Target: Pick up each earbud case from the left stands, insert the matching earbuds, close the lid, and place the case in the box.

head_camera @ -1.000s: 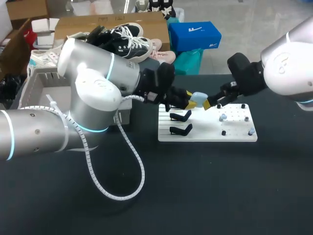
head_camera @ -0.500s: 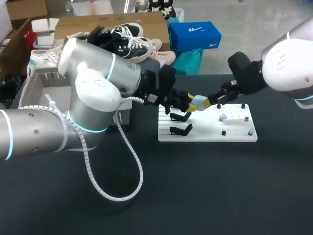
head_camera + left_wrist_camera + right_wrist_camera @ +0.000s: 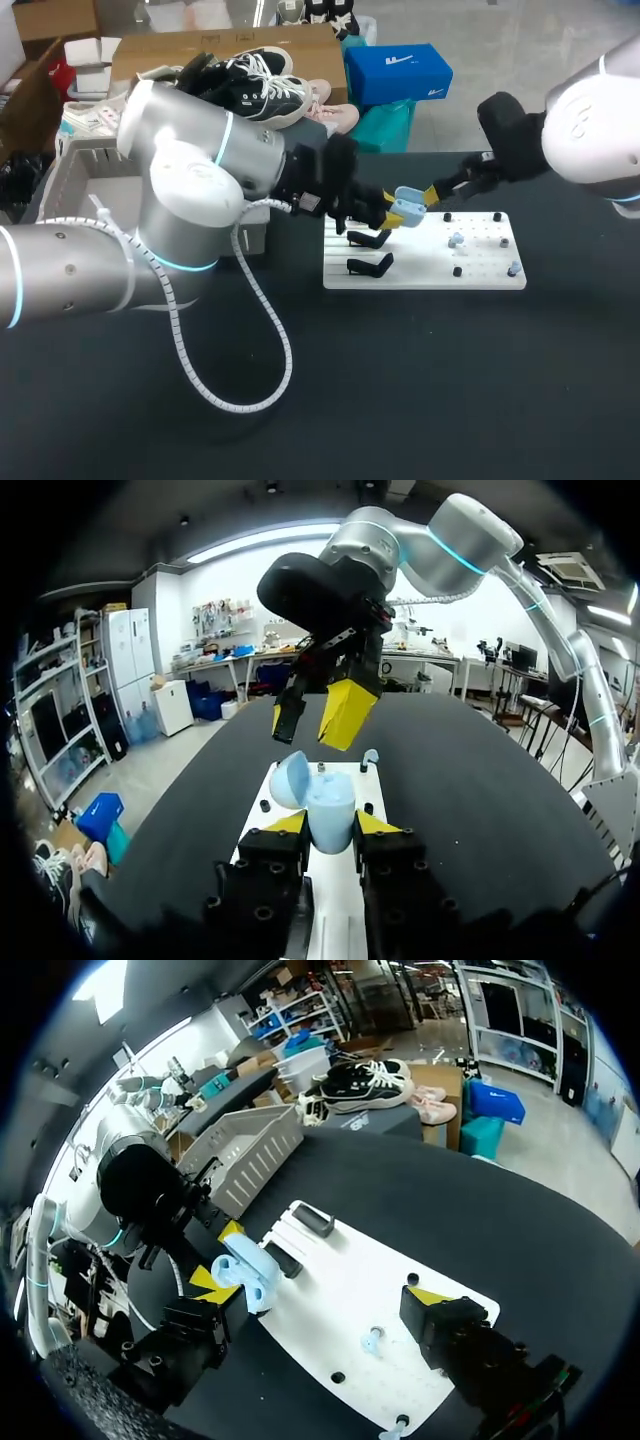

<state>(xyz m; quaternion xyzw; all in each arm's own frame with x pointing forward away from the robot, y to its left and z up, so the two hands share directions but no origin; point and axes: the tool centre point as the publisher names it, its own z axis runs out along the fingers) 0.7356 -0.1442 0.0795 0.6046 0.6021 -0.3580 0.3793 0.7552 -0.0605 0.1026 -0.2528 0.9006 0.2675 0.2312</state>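
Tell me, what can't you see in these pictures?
Inside the earbud case in my left pincer: left wrist view, its own wall blocks it.
Inside the grey box: head view, my left arm covers most of it.
Earbuds on the white board: head view, too small to match.

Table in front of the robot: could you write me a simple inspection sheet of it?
Surface: black table, white board on it.
Job's things: open blue earbud case held above board; black stands and earbuds on board; grey box at table's left.
Clutter: nothing seen.
Grippers: left gripper shut on case; right gripper open, just beyond it.
Cables: white coiled cable loops from left arm onto table.
Surroundings: nothing seen reaching in.
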